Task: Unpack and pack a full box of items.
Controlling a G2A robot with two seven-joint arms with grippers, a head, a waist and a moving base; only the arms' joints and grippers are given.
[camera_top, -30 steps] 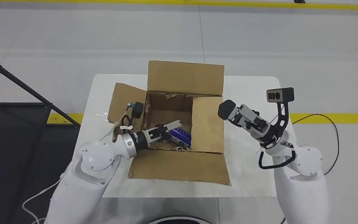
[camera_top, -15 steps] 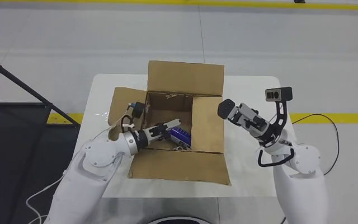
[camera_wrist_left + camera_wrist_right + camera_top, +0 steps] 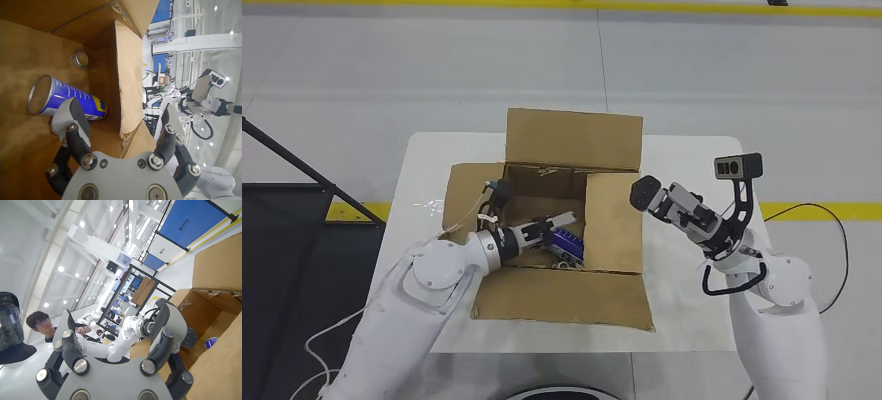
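Observation:
An open cardboard box (image 3: 574, 138) stands in the middle of the white table (image 3: 694, 300). A blue spray can (image 3: 568, 240) lies on its side on the box floor (image 3: 66, 98). My left gripper (image 3: 560, 225) is down inside the box, open, with one finger (image 3: 75, 111) just over the can and the other out past the box's inner flap; my left gripper (image 3: 121, 115) holds nothing. My right gripper (image 3: 645, 192) hangs open and empty beside the box's right flap (image 3: 117, 321). From the right wrist view, the can's end (image 3: 210, 342) shows inside the box.
A small metal ring (image 3: 80, 61) lies on the box floor beyond the can. All the box flaps (image 3: 614, 222) stand open or lie flat. Bare table lies right of the box. A black frame (image 3: 292, 160) stands off the table's left side.
My left arm has pushed farther into the box, its gripper closer over the can. The right arm has barely shifted.

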